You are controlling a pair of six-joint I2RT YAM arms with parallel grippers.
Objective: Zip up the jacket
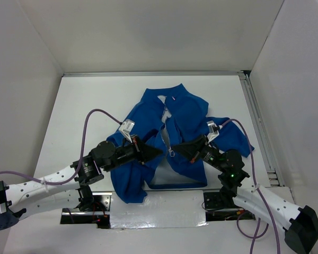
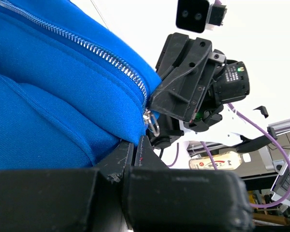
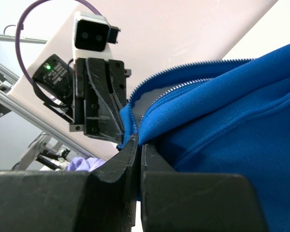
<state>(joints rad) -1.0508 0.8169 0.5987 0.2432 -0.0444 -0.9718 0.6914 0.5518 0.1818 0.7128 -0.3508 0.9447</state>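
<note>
Royal-blue jacket (image 1: 186, 116) lies front up, crumpled, collar at the far end; pale zipper (image 2: 101, 57) open, white lining exposed.

Cloth jacket (image 1: 185, 114) matt blue, smooth; zipper (image 2: 87, 46) teeth shiny metal; left gripper (image 2: 136, 146) matt black plastic (faintly scratched).

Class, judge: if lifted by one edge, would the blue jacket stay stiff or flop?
Probably floppy: the jacket lies rumpled in soft folds. Its zipper curves with the cloth, so there is likely no stiff edge.
</note>
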